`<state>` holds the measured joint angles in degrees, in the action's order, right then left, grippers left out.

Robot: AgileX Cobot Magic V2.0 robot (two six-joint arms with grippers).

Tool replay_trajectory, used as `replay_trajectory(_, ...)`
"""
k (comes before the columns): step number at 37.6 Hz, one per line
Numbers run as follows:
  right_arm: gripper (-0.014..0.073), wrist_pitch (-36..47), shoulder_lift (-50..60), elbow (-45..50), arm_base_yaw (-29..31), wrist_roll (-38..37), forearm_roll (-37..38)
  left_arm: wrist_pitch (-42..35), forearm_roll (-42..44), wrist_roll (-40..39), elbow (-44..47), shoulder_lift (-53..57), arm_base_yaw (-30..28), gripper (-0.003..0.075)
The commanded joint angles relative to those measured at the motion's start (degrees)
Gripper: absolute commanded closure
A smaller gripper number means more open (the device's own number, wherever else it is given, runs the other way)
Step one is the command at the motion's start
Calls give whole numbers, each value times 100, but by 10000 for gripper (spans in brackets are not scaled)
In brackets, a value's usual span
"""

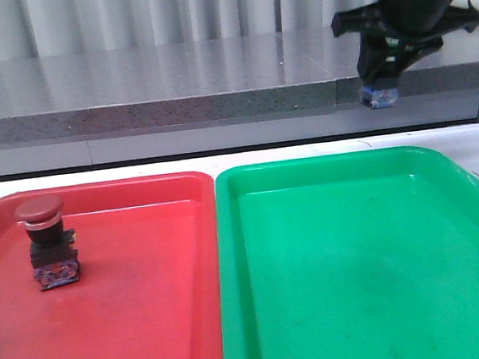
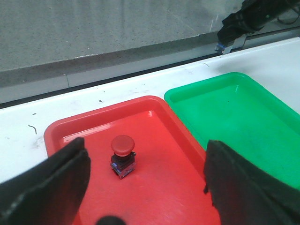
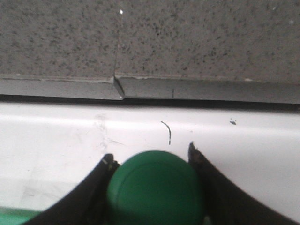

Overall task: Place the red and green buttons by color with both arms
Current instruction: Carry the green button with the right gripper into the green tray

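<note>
White tabletop, grey stone ledge behind. My right gripper clamps the green-capped mushroom push button aloft; the green plastic tray lies at seven o'clock below. My left gripper gapes wide (empty) over the dark-red-capped push button in the red plastic tray.

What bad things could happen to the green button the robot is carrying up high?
The right gripper holds the green button in the air, behind the green tray's far rim, over white table. If the fingers let go now, it would likely miss the tray. It could also bounce or tip on landing. The red button already stands in the red tray, away from that path.
</note>
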<state>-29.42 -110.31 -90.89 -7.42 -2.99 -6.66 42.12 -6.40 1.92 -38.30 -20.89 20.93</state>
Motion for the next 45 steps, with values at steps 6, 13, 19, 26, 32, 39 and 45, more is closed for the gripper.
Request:
replay_trajectory(6, 285, 238, 1577, 778, -355, 584, 7, -447, -65, 16, -140, -45, 45, 220)
replay_trajectory(13, 285, 451, 2522, 2039, -781, 725, 7, -447, -65, 16, -140, -45, 45, 220)
replay_trajectory(19, 285, 847, 3180, 3319, -1245, 725, 1, -447, -65, 16, -140, -45, 45, 220)
replay_trajectory(26, 285, 1465, 3269, 4558, -1474, 725, 1, -447, -65, 16, -140, -45, 45, 220)
replay_trajectory(32, 285, 2283, 2954, 4973, -1474, 725, 1, -447, -65, 16, -140, -45, 45, 220)
replay_trajectory(39, 285, 2715, 2646, 4987, -1474, 725, 1, -447, -65, 16, -140, -45, 45, 220)
replay_trajectory(45, 285, 2803, 2470, 4987, -1474, 725, 1, -447, -65, 16, -140, -45, 45, 220)
